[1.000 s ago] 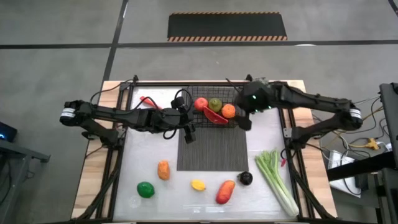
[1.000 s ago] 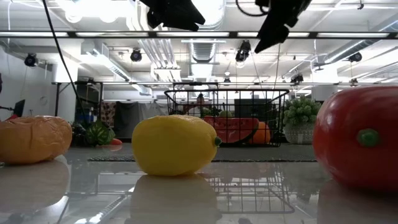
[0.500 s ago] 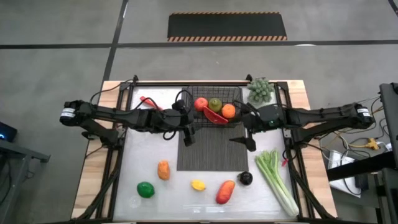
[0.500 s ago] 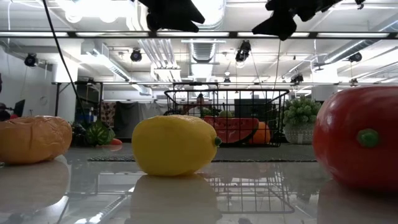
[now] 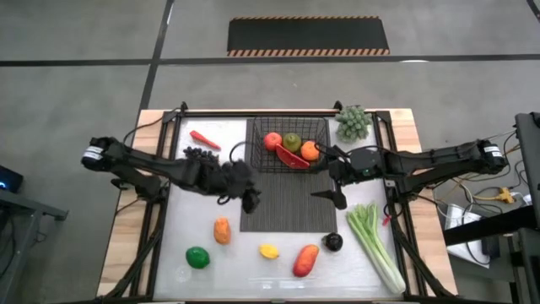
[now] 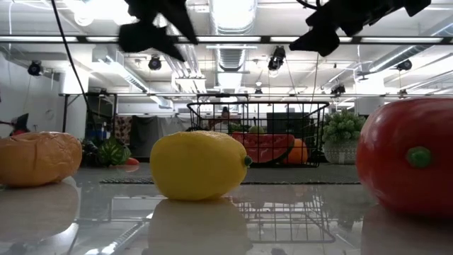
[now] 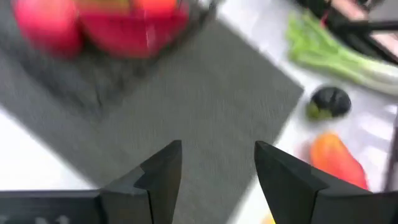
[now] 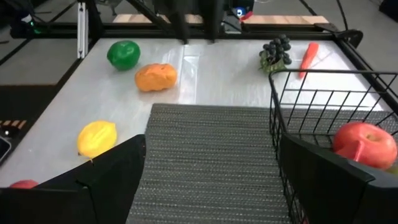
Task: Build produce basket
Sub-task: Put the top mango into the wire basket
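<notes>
The black wire basket [image 5: 291, 145] stands on the far end of the ribbed mat [image 5: 287, 203]. It holds a red apple [image 5: 272, 141], a green fruit [image 5: 292, 141], a watermelon slice [image 5: 291, 157] and an orange [image 5: 310, 150]. My left gripper [image 5: 250, 200] hangs open over the mat's left edge, near-left of the basket. My right gripper [image 5: 332, 198] hangs open over the mat's right edge, near-right of the basket [image 8: 323, 118]. In the left wrist view the left gripper [image 7: 217, 165] shows only mat between its fingers. Both grippers are high in the low view, the left gripper [image 6: 152, 32] and the right gripper [image 6: 322, 35].
On the table lie dark grapes [image 5: 198, 154] and a red chili [image 5: 204, 138] at far left, and a green bunch [image 5: 353, 122] at the far right corner. Along the near side lie an orange fruit [image 5: 221, 230], a green apple [image 5: 197, 257], a lemon [image 5: 268, 250], a mango [image 5: 305, 260], a dark fruit [image 5: 333, 242] and celery [image 5: 375, 245].
My right gripper has drawn back from the basket's far right corner toward the near edge, to the mat's right edge; the green bunch now shows where it was. My left gripper has pulled away from the basket's left side toward the near-left, uncovering the dark grapes.
</notes>
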Action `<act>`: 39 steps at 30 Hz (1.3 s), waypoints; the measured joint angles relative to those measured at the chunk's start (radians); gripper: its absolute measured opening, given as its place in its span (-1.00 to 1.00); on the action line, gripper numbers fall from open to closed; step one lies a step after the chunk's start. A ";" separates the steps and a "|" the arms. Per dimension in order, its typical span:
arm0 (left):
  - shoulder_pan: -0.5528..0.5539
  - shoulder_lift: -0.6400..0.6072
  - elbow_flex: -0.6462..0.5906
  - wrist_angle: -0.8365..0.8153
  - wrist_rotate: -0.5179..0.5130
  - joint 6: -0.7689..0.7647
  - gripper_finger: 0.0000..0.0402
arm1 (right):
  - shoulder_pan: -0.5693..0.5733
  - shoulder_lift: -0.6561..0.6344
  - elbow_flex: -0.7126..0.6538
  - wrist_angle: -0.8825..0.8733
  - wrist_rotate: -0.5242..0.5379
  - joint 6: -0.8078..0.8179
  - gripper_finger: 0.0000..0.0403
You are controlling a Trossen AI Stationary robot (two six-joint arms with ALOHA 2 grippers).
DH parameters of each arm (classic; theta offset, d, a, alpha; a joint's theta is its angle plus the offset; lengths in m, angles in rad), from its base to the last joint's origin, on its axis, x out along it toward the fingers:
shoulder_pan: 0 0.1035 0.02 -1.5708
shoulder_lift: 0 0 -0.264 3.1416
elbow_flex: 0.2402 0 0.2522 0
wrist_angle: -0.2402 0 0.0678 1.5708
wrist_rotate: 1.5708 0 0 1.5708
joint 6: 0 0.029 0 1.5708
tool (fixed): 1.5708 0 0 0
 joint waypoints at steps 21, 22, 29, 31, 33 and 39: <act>-0.194 0.290 0.339 -0.706 0.425 -0.877 -0.45 | 0.021 0.000 -0.067 0.003 -0.010 -0.092 0.63; -0.198 0.293 0.342 -0.704 0.403 -0.890 -0.45 | 0.021 0.000 -0.067 0.002 -0.010 -0.097 0.63; -0.205 0.311 0.316 -0.622 0.315 -0.887 -0.44 | 0.021 0.001 -0.067 0.003 -0.010 -0.119 0.63; -0.206 0.315 0.301 -0.621 0.363 -0.892 -0.38 | 0.021 0.001 -0.068 0.003 -0.010 -0.126 0.63; -0.209 0.320 0.286 -0.620 0.414 -0.901 -0.29 | 0.021 0.001 -0.070 0.003 -0.010 -0.131 0.63; -0.210 0.344 0.245 -0.588 0.452 -0.918 0.12 | 0.021 0.007 -0.071 0.003 -0.010 -0.135 0.63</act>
